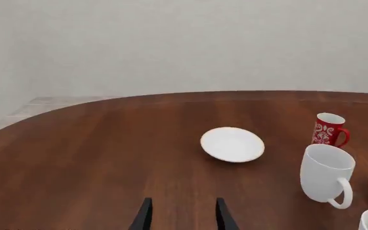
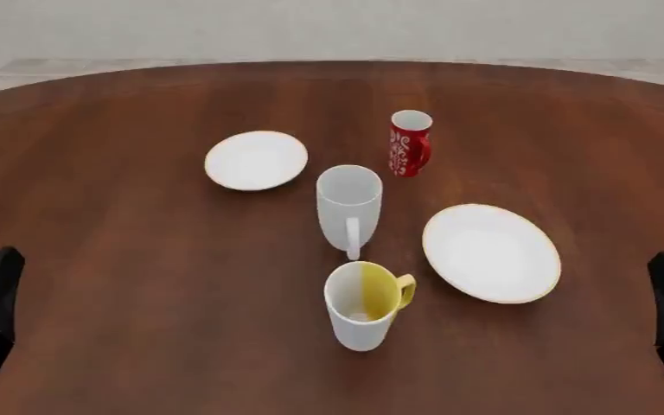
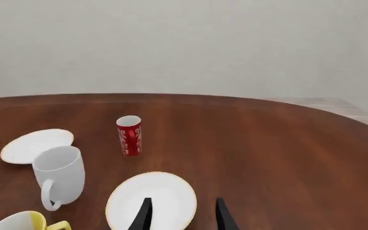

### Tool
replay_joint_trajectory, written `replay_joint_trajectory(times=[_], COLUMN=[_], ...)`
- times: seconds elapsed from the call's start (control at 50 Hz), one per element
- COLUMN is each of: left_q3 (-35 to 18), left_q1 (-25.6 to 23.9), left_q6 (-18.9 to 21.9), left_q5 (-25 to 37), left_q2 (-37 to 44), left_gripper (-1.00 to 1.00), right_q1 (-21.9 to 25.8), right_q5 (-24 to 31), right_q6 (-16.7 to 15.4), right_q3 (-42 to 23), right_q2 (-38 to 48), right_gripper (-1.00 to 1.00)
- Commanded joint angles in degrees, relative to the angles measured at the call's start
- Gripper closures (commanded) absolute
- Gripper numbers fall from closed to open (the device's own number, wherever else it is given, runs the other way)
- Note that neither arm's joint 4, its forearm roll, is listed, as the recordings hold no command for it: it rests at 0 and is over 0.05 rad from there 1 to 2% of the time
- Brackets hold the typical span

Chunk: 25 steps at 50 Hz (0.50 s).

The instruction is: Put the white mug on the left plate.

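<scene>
1. The white mug (image 2: 348, 206) stands upright on the table (image 2: 113, 259), well apart from both arms, its long axis vertical and its mouth facing up
2. Taking that mug as the landmark: the left plate (image 2: 256, 160) lies just beyond it and to its left, near but not touching; the red patterned mug (image 2: 410, 143) stands just beyond it to the right; the gold-rimmed plate (image 2: 491, 252) sits to its right and nearer the arms; the yellow-lined mug (image 2: 362, 304) stands directly on its near side
3. Its handle points toward the arms' side of the table, straight at the yellow-lined mug
4. The left gripper (image 1: 182, 216) is open and empty; the mug lies ahead and to the right of its fingers
5. The right gripper (image 3: 182, 216) is likewise spread and holds nothing, with the mug ahead and off to its left
6. Neither arm looks clearly nearer; since the plate is on the left, I judge the left arm the likelier choice, though the yellow-lined mug crowds the handle side
</scene>
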Motion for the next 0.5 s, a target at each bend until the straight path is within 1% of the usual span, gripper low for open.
replay_joint_trajectory(times=[0.02,0.32,0.44,0.5], left_q3=[-0.07,-0.62,-3.58,-5.43], left_q1=[0.5,-0.4,-2.37,-3.37], left_q6=[-0.58,-0.6,0.06,-0.23], left_q5=[3.23,4.16,6.58,8.14], left_q2=[-4.11,-4.14,-3.72,-3.41], left_gripper=[-1.0,-1.0,-1.0,-1.0], right_q1=[1.33,1.42,1.5,1.53], right_q5=[-0.36,-0.89,-1.37,-1.72], right_q6=[0.56,0.89,1.17,1.36], right_q3=[-0.13,-0.07,-0.04,0.0], right_q2=[0.24,0.86,1.43,1.84], right_gripper=[-1.0,-1.0,-1.0,-1.0])
